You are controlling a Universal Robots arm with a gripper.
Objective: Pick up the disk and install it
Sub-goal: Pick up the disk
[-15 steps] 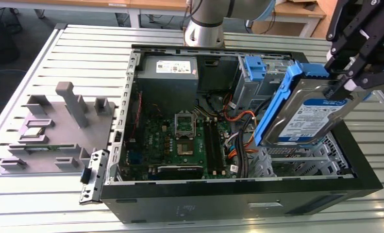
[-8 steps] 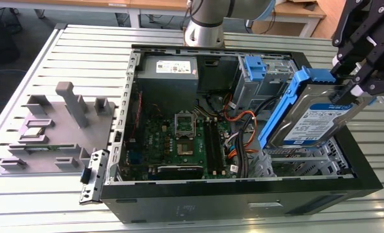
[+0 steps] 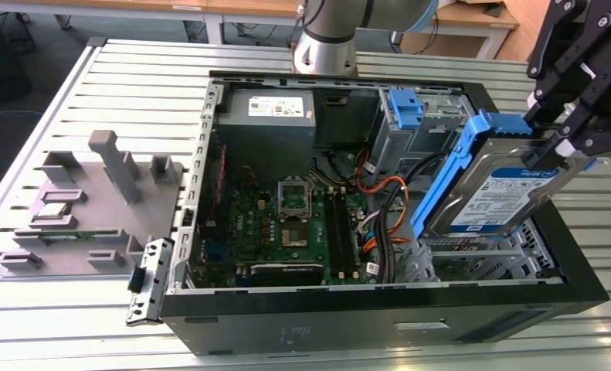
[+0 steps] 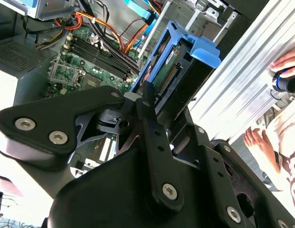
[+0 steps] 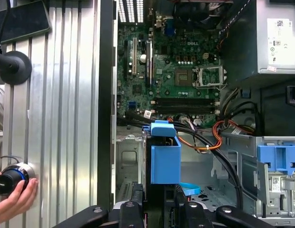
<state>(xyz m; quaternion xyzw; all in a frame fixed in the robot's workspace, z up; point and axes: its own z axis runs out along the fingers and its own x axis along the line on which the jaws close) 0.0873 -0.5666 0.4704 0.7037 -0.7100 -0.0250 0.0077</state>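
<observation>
The disk [image 3: 496, 197], a silver drive with a blue-and-white label in a blue plastic bracket, hangs on edge and tilted over the open computer case [image 3: 388, 305], above the metal drive cage on the exterior view's right. My gripper [image 3: 554, 139] comes down from the upper right and is shut on the disk's top end. In the second wrist view, the disk [image 4: 178, 64] reaches from my gripper [image 4: 162, 102] toward the motherboard. The blue bracket [image 5: 165, 159] stands just beyond my gripper [image 5: 159, 209] in the first wrist view.
Inside the case lie a green motherboard [image 3: 295, 224], a grey power supply [image 3: 274, 108], orange and black cables [image 3: 382, 193] and a bare blue bracket [image 3: 405, 104] at the back. A grey fixture plate [image 3: 89, 209] sits at the exterior view's left. A person's hand [image 5: 12, 202] holds a knob beside the case.
</observation>
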